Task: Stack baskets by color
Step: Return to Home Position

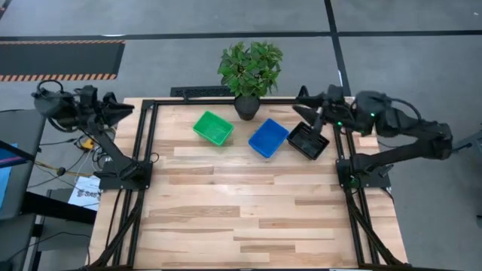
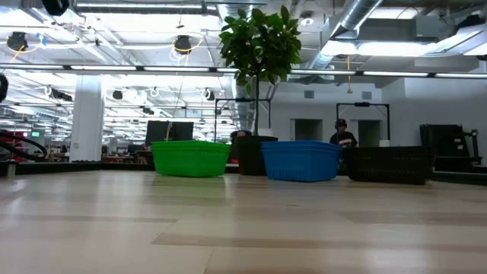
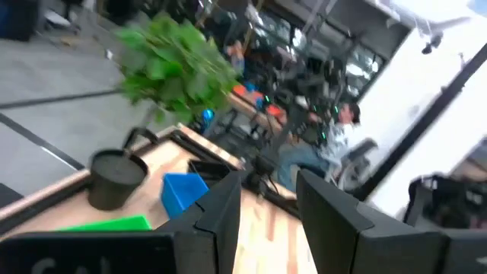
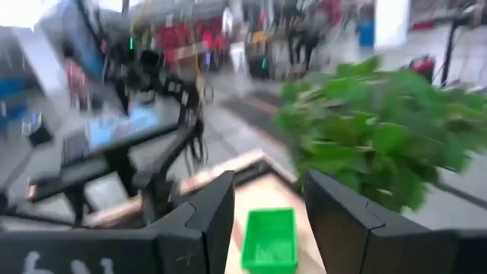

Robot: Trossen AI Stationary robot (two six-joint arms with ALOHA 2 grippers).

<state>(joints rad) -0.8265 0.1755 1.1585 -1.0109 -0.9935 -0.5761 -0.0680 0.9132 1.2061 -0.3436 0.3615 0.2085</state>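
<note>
High view: green basket stack [image 1: 213, 127], blue basket stack [image 1: 269, 138] and black basket stack [image 1: 308, 141] in a row across upper centre. Nearest, just above the black one, right gripper [image 1: 305, 103]. Well apart at upper left, left gripper [image 1: 126, 111]. Both with fingers parted, holding nothing.

The left arm [image 1: 111, 150] and the right arm [image 1: 399, 153] are both dark, almost black. Each is made of slim straight links between thicker rounded joints, stands on a flat black base, and has thin black cables looping beside the upper parts. Small green lights [image 1: 339, 124] glow on the right arm near its wrist. The left pincer [image 3: 268, 181] and the right pincer [image 4: 268, 181] each have two flat, angular dark fingers with bevelled edges, and the dark housing behind them carries faint pale lettering which cannot be read.
</note>
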